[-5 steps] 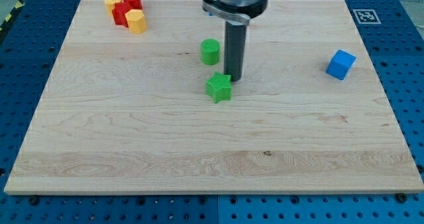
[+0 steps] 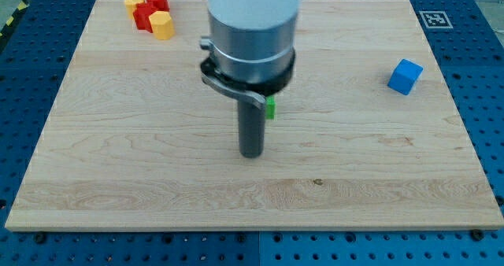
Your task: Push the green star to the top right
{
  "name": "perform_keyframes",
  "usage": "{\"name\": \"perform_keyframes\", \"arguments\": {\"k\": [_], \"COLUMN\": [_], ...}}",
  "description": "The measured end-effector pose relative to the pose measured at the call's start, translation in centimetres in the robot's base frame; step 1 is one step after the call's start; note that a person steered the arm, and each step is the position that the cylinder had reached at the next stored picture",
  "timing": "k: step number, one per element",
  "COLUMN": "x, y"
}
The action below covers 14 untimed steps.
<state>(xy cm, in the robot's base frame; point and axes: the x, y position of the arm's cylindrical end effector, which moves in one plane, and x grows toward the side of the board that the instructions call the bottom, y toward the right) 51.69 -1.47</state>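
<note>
Green is glimpsed only as a small sliver beside the rod: the green star (image 2: 270, 107) is almost wholly hidden behind the arm's wide collar, near the middle of the wooden surface (image 2: 118, 171), so its shape cannot be checked from this view. My tip (image 2: 251, 153) is set on the surface just toward the bottom edge from that sliver and slightly toward the left edge. No pincer is carried by this arm, so nothing can be said of one being wide, narrow or holding anything; only the plain rod is seen. The relation on which the coming move turns is judged favourable: the star lies from the tip roughly toward the top right corner, so a push along that diagonal should carry it the wanted way. Whether tip and star are touching cannot be told. A blue cube (image 2: 405, 76) is seen near the right edge, possibly close to the path. A cluster of red and yellow blocks (image 2: 150, 14) is seen at the top left corner, well apart.
</note>
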Motion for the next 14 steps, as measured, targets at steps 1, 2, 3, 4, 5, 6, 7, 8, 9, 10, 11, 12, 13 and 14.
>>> {"name": "perform_keyframes", "arguments": {"k": [1,2,3,4,5,6,7,8,9,10,11,12,13,14], "x": [-2.7,-2.7,-4.0,-5.6,-5.6,-5.6,-5.8,-6.2,-7.7,-9.1,-10.5,-12.1,-13.8,-15.7], "y": [-0.6,-0.6,-0.6,-0.4,1.2,3.3,4.7,6.0,6.9,7.9,9.6,11.1,12.1,13.6]}}
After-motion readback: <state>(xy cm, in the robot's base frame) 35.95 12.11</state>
